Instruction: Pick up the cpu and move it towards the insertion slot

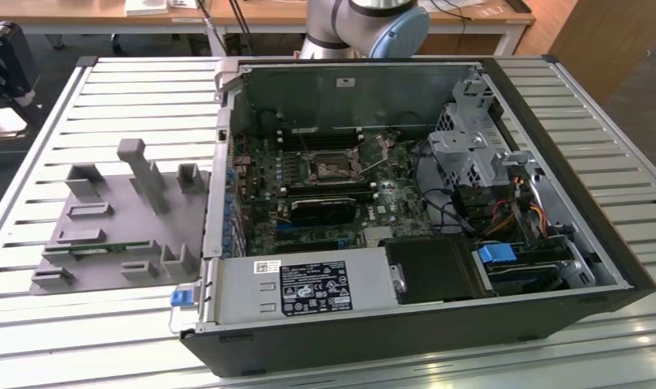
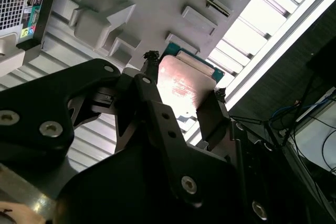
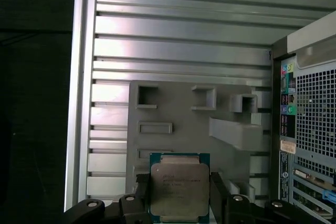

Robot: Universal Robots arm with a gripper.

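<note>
Silvery metal marks the cpu (image 3: 179, 195), which your tool (image 3: 179, 178) pinches by two opposite edges over the grey fixture (image 3: 173, 106) on the slatted counter (image 3: 184, 51). The chip has cleared the fixture. The hold is edge-only, so a jolt or tilt could let the chip slip and drop onto the fixture. Both wrist views give you the grip. The exterior view gives you the insertion slot (image 1: 333, 166), well apart from the fixture, inside the computer case (image 1: 600, 243) on the exterior view's right.

We can read nothing: the label (image 1: 315, 297) on the power supply box (image 1: 239, 293) and the print on the cpu (image 3: 179, 188) are too small.
</note>
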